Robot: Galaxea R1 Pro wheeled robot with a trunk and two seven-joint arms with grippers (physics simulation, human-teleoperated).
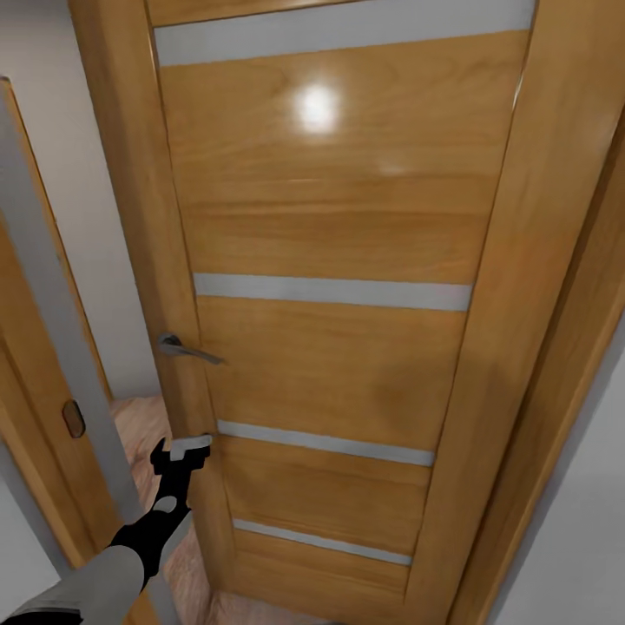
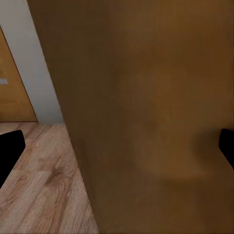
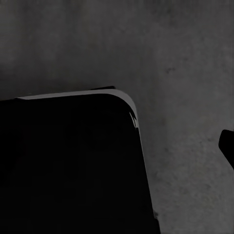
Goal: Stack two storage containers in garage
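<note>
The left gripper reaches up from the near corner of the head view, its tip against the edge of the orange-wood door, well below the handle. In the left wrist view its two dark fingers stand wide apart with the door's edge between them, so the jaws are spread and pinching nothing. Light wood flooring shows through the gap beside the door. The right wrist view looks down on dark grey concrete floor and a black rounded part of the robot; one fingertip shows, and I cannot tell how those jaws stand. No container is in sight, so the robot is probably on its way between rooms. To pass well, push on the door's edge steadily so it swings wide, keep the arm low and clear of the handle, and drive through only once the opening is broad enough for the base.
</note>
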